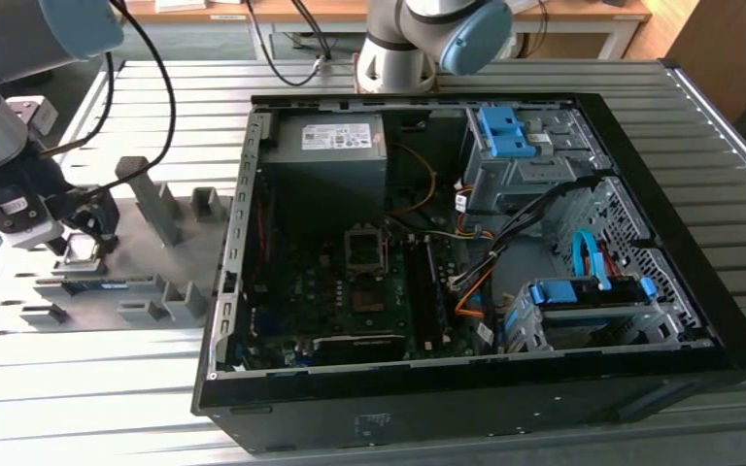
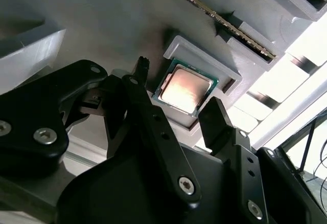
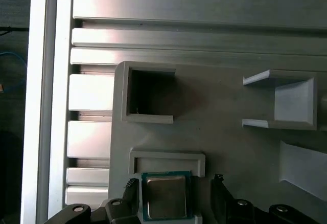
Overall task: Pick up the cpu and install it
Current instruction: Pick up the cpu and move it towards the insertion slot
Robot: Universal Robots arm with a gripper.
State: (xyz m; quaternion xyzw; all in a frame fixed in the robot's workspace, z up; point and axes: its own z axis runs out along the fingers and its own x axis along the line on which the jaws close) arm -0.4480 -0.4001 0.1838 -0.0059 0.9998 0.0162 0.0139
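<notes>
Cpu [image 2: 185, 88] sits in its grey fixture pocket [image 2: 176, 47] between my gripper's [image 2: 178, 85] spread jaws, ungrasped; I judge pickup and installation both outstanding.

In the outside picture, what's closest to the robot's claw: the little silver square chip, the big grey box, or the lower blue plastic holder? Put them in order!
1. The small silver square cpu, directly beneath the gripper.
2. The big grey power-supply box, toward the exterior view's middle.
3. The lower blue plastic holder, at the exterior view's right.
</notes>
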